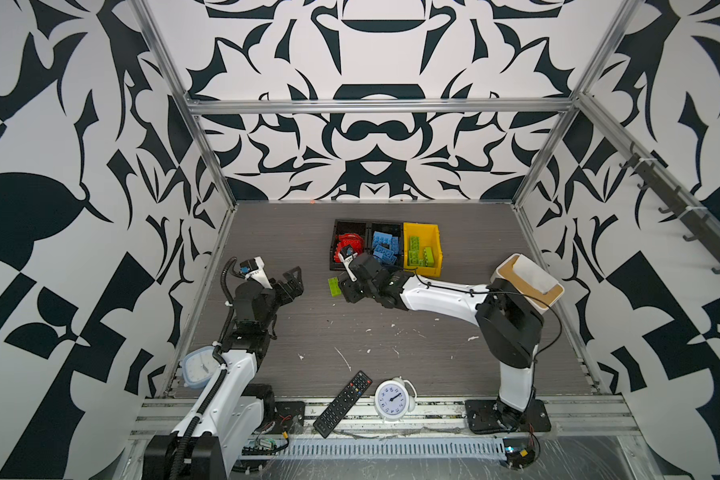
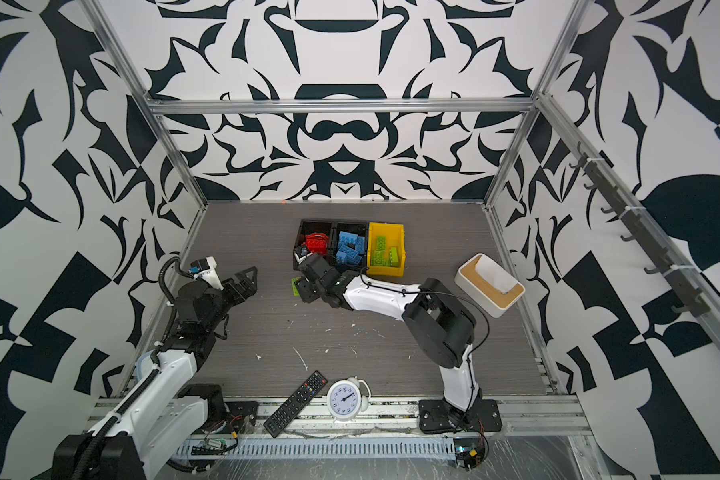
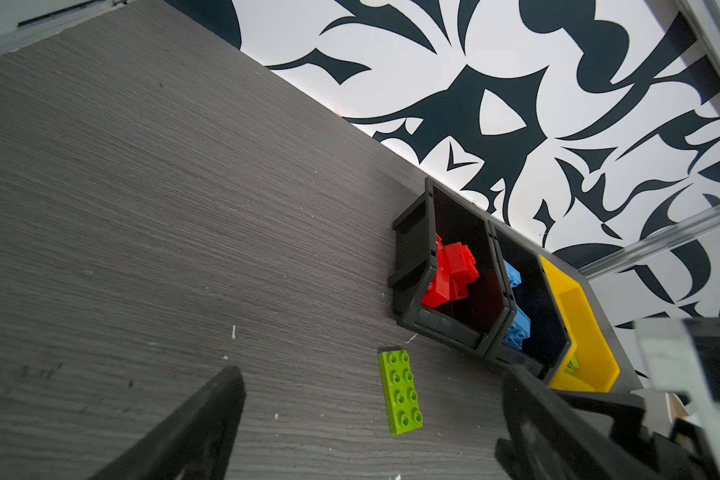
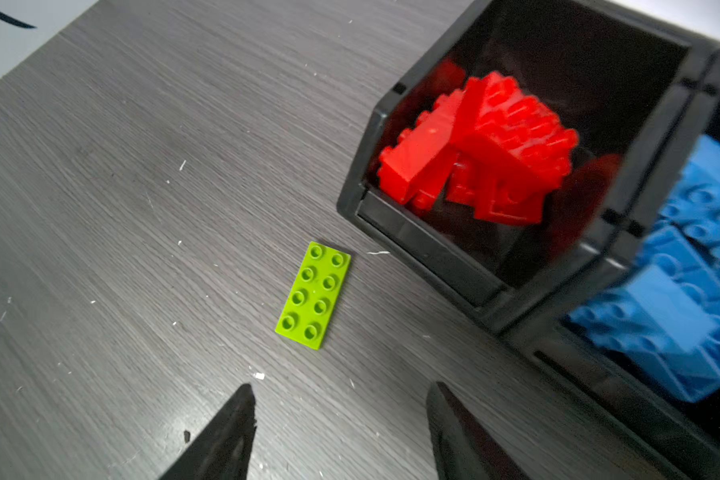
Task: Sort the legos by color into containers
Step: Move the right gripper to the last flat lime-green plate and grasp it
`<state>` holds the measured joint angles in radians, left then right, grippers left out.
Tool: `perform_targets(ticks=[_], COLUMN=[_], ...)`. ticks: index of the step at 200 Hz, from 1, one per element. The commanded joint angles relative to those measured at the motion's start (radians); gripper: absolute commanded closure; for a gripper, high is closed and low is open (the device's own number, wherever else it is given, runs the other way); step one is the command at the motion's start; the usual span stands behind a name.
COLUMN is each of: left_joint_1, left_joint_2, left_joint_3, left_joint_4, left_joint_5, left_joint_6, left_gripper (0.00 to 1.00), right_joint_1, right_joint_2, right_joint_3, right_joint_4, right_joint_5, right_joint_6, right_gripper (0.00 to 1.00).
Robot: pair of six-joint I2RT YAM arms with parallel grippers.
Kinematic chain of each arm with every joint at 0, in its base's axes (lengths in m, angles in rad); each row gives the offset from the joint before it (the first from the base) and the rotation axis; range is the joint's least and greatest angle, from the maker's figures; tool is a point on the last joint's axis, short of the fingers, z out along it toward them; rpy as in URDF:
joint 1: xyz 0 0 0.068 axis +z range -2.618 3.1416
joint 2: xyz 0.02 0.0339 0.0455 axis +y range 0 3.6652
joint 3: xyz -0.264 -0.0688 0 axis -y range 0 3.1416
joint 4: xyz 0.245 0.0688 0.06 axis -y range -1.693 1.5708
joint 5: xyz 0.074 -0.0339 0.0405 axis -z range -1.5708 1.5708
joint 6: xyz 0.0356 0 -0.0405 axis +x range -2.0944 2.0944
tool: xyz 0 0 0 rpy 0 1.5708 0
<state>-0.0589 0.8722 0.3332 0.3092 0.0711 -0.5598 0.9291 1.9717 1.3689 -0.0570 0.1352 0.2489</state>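
- Lime green brick [image 4: 313,295] lies flat on worktop [image 4: 100,208], just near-left of red-filled black bin [image 4: 433,257].
- Right gripper [image 4: 341,387]: jaws moderately apart, empty.
- Left gripper [image 3: 373,371]: jaws wide, empty.

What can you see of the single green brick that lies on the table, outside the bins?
The green brick is a thin, flat, lime green plate of shiny plastic with eight round studs in two rows of four. It lies flat, studs up, on the grey wood-grain table, close in front of the black bin that holds red bricks, but apart from it. Only the table touches it; the open right hand is near, not on it.
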Motion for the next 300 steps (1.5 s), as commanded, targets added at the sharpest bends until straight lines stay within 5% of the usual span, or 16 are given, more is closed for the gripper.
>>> perform_targets(ticks=[1,152,201,247,300], left_joint_1=[0.003,0.004,0.002,0.002,0.003], left_joint_2=[-0.014,-0.047,-0.046,-0.039,-0.038], left_joint_3=[-0.018,-0.022,-0.022,-0.021,-0.022], left_joint_4=[-0.017,-0.028,-0.027,-0.027,-0.027], left_joint_5=[-0.023,-0.022,-0.022,-0.021,-0.024], left_joint_6=[0.009,0.018,0.017,0.017,0.017], left_gripper=[0.01,0.01,0.01,0.01,0.01], right_joint_1=[0.017,0.021,0.022,0.021,0.021], right_joint_2=[0.041,0.262,0.251,0.189,0.067], right_joint_3=[0.076,0.217,0.199,0.133,0.040], right_joint_4=[0.017,0.011,0.011,0.045,0.064], right_joint_5=[0.008,0.089,0.100,0.071,-0.017], right_joint_6=[-0.002,0.007,0.007,-0.021,-0.058], right_gripper=[0.32,0.38,0.50,0.70,0.78])
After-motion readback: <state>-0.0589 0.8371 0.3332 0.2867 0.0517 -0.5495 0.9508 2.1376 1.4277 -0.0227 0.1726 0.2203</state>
